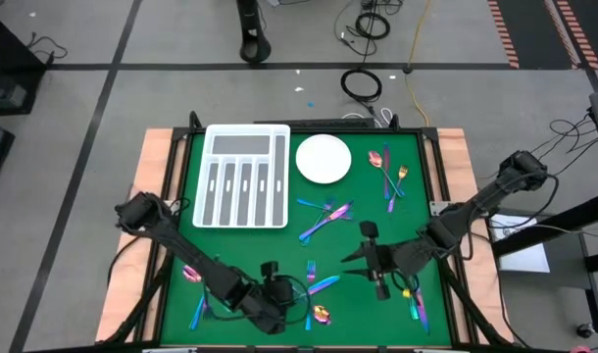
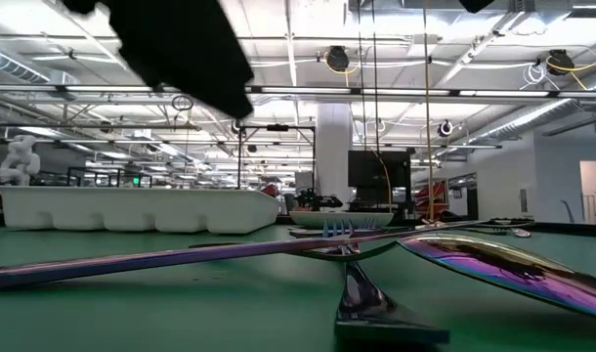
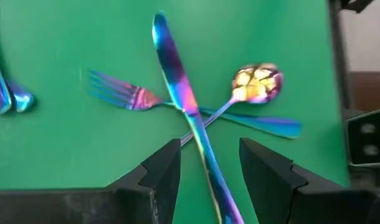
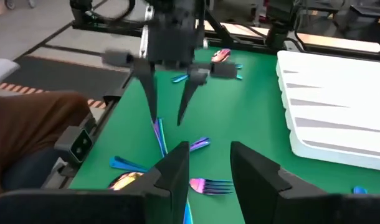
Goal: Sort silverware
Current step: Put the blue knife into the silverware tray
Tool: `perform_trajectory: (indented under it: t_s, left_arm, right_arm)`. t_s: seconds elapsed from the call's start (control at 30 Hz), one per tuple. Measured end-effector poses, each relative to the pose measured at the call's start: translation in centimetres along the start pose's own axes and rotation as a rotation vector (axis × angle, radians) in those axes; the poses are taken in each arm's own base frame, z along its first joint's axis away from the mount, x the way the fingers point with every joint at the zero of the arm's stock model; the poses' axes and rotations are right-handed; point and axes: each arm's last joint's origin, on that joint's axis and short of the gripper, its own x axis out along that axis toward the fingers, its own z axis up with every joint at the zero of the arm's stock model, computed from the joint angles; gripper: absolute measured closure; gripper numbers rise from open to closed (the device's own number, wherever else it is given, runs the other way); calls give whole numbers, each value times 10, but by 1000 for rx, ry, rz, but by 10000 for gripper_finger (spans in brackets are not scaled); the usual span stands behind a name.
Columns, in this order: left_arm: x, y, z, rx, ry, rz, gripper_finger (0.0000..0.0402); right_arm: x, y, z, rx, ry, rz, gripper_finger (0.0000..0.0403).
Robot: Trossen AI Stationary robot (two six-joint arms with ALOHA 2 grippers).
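Hovering my left gripper [image 3: 205,171], fingers apart, astride a knife [image 3: 184,102] near the table's front edge, I judge sorting barely begun: the tray [image 1: 243,176] looks empty, silverware [image 1: 328,216] scattered.

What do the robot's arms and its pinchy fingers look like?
Both arms are dark, nearly black, built from jointed tube-like segments. The left gripper and right gripper each end in two flat, tapering black fingers. Thin dark cables run along the arms, and no markings can be made out.
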Motion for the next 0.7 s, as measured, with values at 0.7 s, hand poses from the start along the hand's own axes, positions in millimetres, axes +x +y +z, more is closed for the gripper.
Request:
perform_trajectory:
  t_s: [0.7]
  left_arm:
    - [47, 3, -20, -174, 87, -9, 236]
  right_arm:
    - [0, 0, -4, 9, 33, -20, 298]
